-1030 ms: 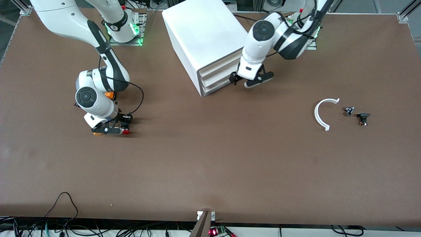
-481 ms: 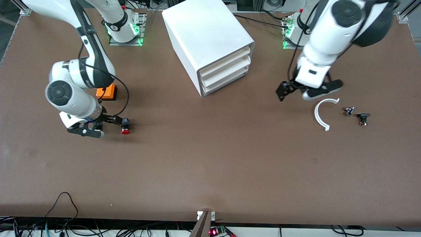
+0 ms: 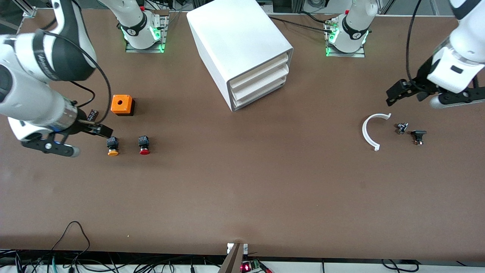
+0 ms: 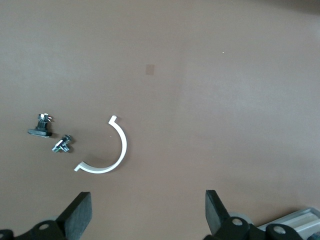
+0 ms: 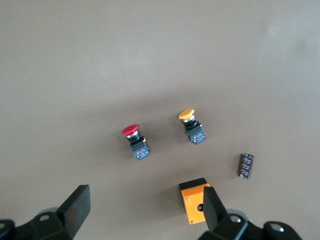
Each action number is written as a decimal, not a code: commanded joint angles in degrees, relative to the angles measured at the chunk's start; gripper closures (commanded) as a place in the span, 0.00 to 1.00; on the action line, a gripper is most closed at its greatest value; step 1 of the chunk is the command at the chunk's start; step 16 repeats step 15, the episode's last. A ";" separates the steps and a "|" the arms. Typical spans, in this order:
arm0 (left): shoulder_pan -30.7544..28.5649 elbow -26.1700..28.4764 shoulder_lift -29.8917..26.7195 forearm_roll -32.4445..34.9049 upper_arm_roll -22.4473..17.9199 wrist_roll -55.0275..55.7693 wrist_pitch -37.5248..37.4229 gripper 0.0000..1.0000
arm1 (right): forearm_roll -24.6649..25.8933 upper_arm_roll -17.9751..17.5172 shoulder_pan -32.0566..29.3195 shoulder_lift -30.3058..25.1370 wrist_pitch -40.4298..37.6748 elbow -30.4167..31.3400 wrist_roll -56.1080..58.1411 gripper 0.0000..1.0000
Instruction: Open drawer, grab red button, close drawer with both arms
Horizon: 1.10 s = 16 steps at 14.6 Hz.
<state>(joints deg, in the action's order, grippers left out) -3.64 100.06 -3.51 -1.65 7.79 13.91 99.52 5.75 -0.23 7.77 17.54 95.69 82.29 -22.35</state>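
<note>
1. Both arms have lifted away since earlier.
2. Right pincer (image 3: 72, 141): wide, empty, raised beside the button (image 3: 144, 145) on the bench (image 3: 242, 189).
3. Left pincer (image 3: 415, 94): wide, empty, above white arc (image 3: 369, 131).
4. Drawer (image 3: 261, 74): shut in cabinet (image 3: 235, 41).
</note>
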 commanded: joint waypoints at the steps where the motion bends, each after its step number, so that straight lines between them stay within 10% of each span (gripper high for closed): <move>1: 0.12 -1.45 -0.45 -1.34 -1.29 -4.24 -1.78 0.00 | 0.75 -2.31 -5.29 -2.94 -2.78 -1.43 0.11 0.00; 16: -0.58 -4.26 0.78 -1.69 -0.67 -4.68 -5.21 0.00 | 0.05 0.93 -10.58 -15.70 -4.03 12.45 22.42 0.00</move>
